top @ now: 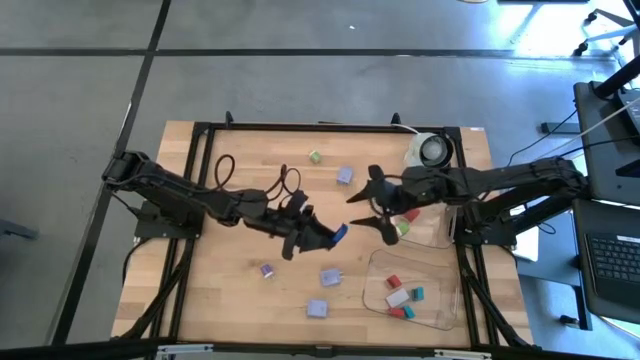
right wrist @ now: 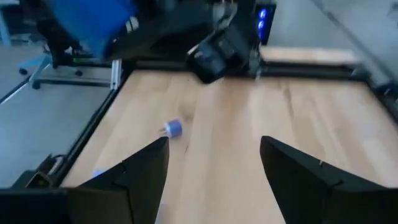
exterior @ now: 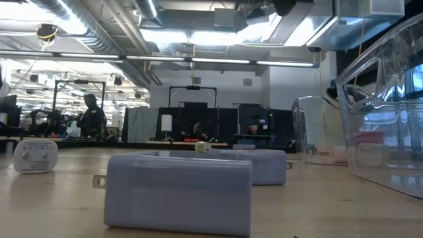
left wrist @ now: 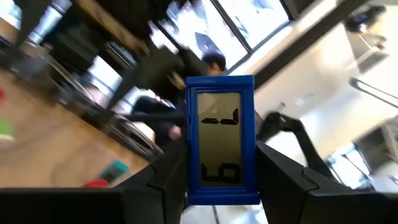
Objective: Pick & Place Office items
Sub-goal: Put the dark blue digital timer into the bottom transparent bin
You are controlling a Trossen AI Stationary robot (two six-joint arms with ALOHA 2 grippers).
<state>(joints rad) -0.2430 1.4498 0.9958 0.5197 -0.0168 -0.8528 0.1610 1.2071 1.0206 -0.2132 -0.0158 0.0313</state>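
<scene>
My left gripper [top: 328,237] hovers over the table's middle, shut on a blue blocky piece with a grey display [left wrist: 221,140]. My right gripper [top: 358,210] stands open just to the right of it, facing it and touching nothing. The blue piece [right wrist: 93,25] also shows in the right wrist view. Lavender pieces [top: 330,277] [top: 317,309] [top: 266,269] [top: 344,175] and a green one [top: 314,156] lie flat on the wood. Red, white and teal pieces [top: 397,297] lie in the near clear tray [top: 440,318]. My left gripper pinches the blue piece between its two fingers [left wrist: 163,180], on its two long side edges [left wrist: 188,168]. The fingers come from the table's left, slanting slightly down. The piece is lifted clear of the table and sticks out past the fingertips, its display facing the wrist camera.
A second clear tray [top: 440,238] holding a red and a green piece [top: 404,228] sits under my right arm. A white tape roll [top: 432,150] lies near the far right corner. The low view shows a lavender block [exterior: 178,192] close up and a tray wall [exterior: 383,132].
</scene>
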